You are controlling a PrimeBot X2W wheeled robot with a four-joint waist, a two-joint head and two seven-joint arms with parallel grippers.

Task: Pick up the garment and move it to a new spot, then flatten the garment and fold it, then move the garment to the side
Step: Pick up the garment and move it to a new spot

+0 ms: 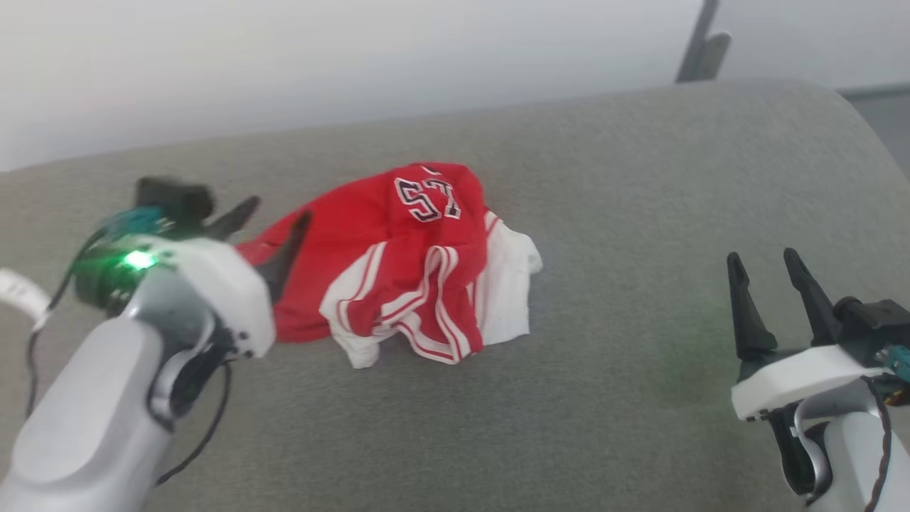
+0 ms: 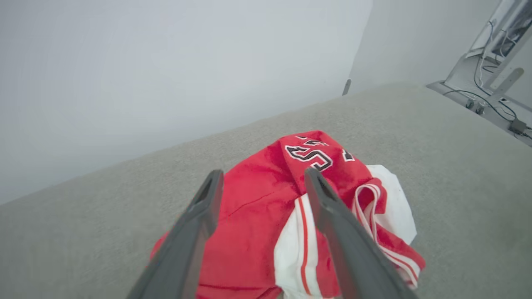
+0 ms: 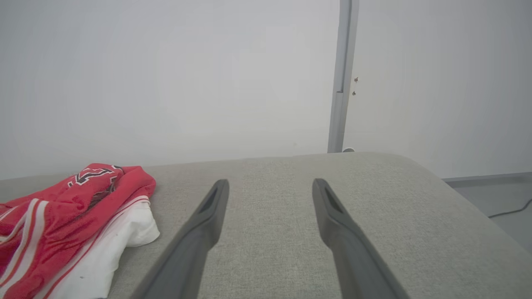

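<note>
A: Where is the jersey (image 1: 398,263)?
B: Bunched in a heap on the grey cushion (image 1: 640,213), left of middle, its number upward.
A: The left gripper (image 1: 279,210)?
B: Spread wide at the heap's left edge, holding nothing. Its wrist view shows red and white-striped cloth between the fingers (image 2: 199,224).
A: The right gripper (image 1: 761,257)?
B: Equally wide, empty, well apart from the jersey; its wrist view shows a grey post (image 3: 343,74) against the wall (image 3: 166,83).

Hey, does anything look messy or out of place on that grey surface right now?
Only the garment stands out. It lies bunched in a crumpled heap on the grey surface instead of flat, with a white side panel flopped out to one side and its number buckled across the folds.
</note>
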